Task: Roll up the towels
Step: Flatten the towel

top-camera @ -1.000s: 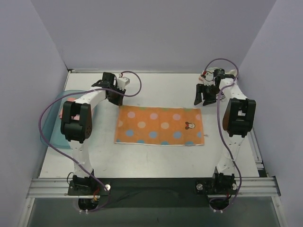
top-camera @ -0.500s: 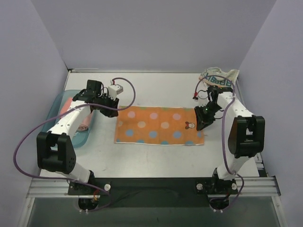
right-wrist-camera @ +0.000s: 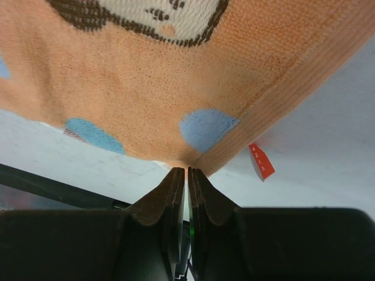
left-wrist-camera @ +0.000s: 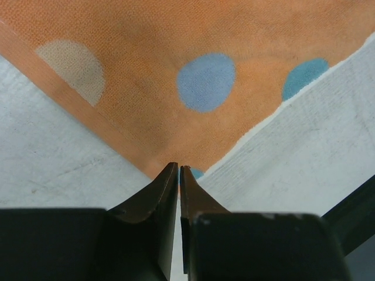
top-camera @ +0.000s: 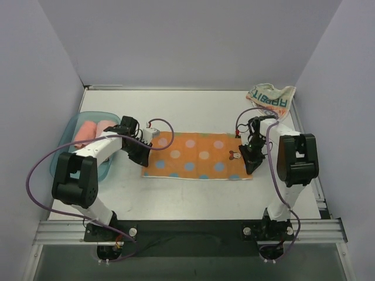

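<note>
An orange towel (top-camera: 199, 155) with blue, pink and cream dots lies flat in the middle of the table. My left gripper (top-camera: 143, 163) sits at its near-left corner. In the left wrist view the towel (left-wrist-camera: 176, 70) fans out from that corner, and the gripper (left-wrist-camera: 179, 170) is shut just above its tip. My right gripper (top-camera: 254, 168) is at the near-right corner. The right wrist view shows this gripper (right-wrist-camera: 187, 171) nearly shut just above the corner of the towel (right-wrist-camera: 176, 88). A whitish RABBIT towel (top-camera: 270, 96) lies crumpled at the back right. Two pink rolled towels (top-camera: 88, 130) rest in the tray.
The shallow teal tray (top-camera: 65, 140) stands at the left edge, beside the left arm. A small red label (right-wrist-camera: 261, 161) hangs from the orange towel's short right edge. Purple cables loop off both arms. Grey walls close in the table on three sides.
Both grippers have come forward from behind the orange towel to its near corners and closed there. The RABBIT towel, partly hidden by the right arm a second ago, now shows clearly.
</note>
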Controlling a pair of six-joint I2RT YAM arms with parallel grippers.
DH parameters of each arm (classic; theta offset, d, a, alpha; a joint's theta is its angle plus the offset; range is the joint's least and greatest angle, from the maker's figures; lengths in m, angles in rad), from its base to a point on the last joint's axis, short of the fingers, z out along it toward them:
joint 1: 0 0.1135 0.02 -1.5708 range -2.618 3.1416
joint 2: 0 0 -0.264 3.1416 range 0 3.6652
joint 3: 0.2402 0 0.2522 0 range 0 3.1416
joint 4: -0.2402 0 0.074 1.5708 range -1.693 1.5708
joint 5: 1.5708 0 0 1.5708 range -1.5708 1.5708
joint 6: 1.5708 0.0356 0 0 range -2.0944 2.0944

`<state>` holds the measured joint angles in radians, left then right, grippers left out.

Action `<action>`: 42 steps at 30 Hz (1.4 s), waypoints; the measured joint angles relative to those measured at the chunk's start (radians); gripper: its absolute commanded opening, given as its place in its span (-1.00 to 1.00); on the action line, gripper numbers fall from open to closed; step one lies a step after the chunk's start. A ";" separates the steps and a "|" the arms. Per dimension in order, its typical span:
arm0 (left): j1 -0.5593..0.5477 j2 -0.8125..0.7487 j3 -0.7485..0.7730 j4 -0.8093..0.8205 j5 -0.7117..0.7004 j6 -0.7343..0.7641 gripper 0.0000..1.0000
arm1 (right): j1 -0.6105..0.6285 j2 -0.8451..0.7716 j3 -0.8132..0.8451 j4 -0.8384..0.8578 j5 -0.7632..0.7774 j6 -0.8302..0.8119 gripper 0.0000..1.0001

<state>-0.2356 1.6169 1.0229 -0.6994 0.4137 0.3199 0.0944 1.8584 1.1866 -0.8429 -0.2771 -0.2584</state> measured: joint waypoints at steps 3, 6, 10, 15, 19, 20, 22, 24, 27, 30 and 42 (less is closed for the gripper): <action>-0.007 0.023 -0.002 0.009 -0.013 -0.011 -0.69 | 0.011 0.019 -0.014 0.008 0.024 0.000 -0.81; -0.013 0.045 -0.004 0.016 -0.021 -0.022 -0.69 | 0.018 0.045 -0.025 0.019 0.050 0.001 -0.81; -0.019 0.057 -0.017 0.023 -0.028 -0.027 -0.69 | 0.022 0.053 -0.024 0.012 0.069 0.012 -0.81; -0.030 0.064 -0.023 0.026 -0.045 -0.029 -0.70 | 0.039 0.054 -0.024 0.012 0.108 0.020 -0.81; -0.052 0.081 -0.023 0.026 -0.075 -0.027 -0.75 | 0.052 0.054 -0.026 0.011 0.145 0.019 -0.81; -0.060 0.088 -0.022 0.024 -0.080 -0.024 -0.77 | 0.055 0.054 -0.026 0.011 0.153 0.019 -0.80; -0.071 0.089 -0.020 0.021 -0.100 -0.018 -0.81 | 0.059 0.054 -0.027 0.012 0.169 0.019 -0.79; -0.078 0.089 -0.016 0.015 -0.116 -0.008 -0.85 | 0.065 0.053 -0.027 0.011 0.188 0.017 -0.79; -0.086 0.088 -0.016 0.010 -0.135 0.014 -0.90 | 0.076 0.054 -0.028 0.013 0.228 0.007 -0.78; -0.086 0.076 -0.027 0.006 -0.159 0.041 -0.92 | 0.082 0.055 -0.034 0.014 0.259 -0.006 -0.77; -0.068 0.022 -0.078 -0.013 -0.175 0.122 -0.68 | 0.177 0.051 -0.053 -0.009 0.251 -0.032 -0.39</action>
<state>-0.3035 1.6390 0.9451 -0.7120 0.2390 0.4419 0.2718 1.9099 1.1336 -0.8516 -0.0265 -0.2909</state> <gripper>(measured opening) 0.098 0.280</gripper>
